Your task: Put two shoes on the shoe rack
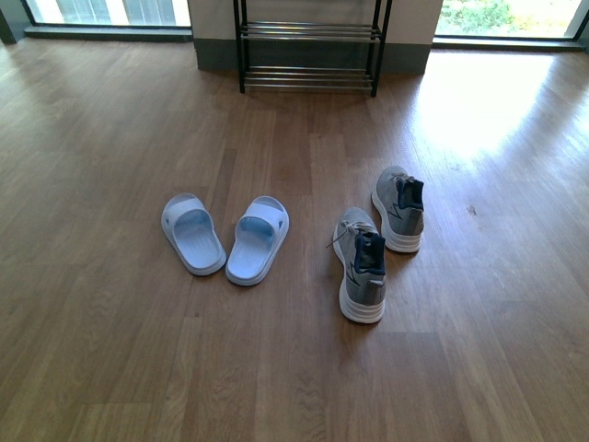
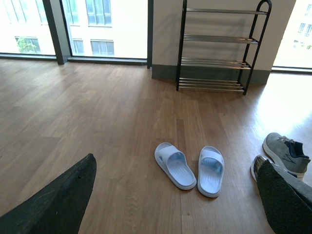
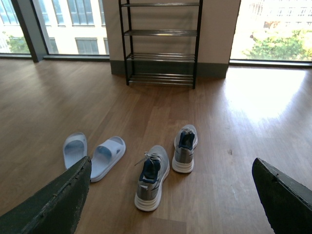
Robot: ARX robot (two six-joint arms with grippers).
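**Four shoes on the floor, none racked, both grippers empty**

The pale blue slide sandals (image 1: pixel 225 237) lie to the left of centre and the grey sneakers (image 1: pixel 379 241) to the right. Both pairs are on the wooden floor (image 1: pixel 92 350), well short of the shoe rack (image 1: pixel 308 46) at the far wall. Every shoe has its heel towards the robot and its long axis running roughly towards the rack, though the sandals splay apart at the toes. The left gripper (image 2: pixel 176 165) looks out over the sandals and the right gripper (image 3: pixel 171 161) over the sneakers. Each has its fingers spread wide with nothing between them. The right arm therefore seems better placed for the nearer sneaker (image 1: pixel 361 267), reaching forward and down along its length, and the left arm for a sandal.
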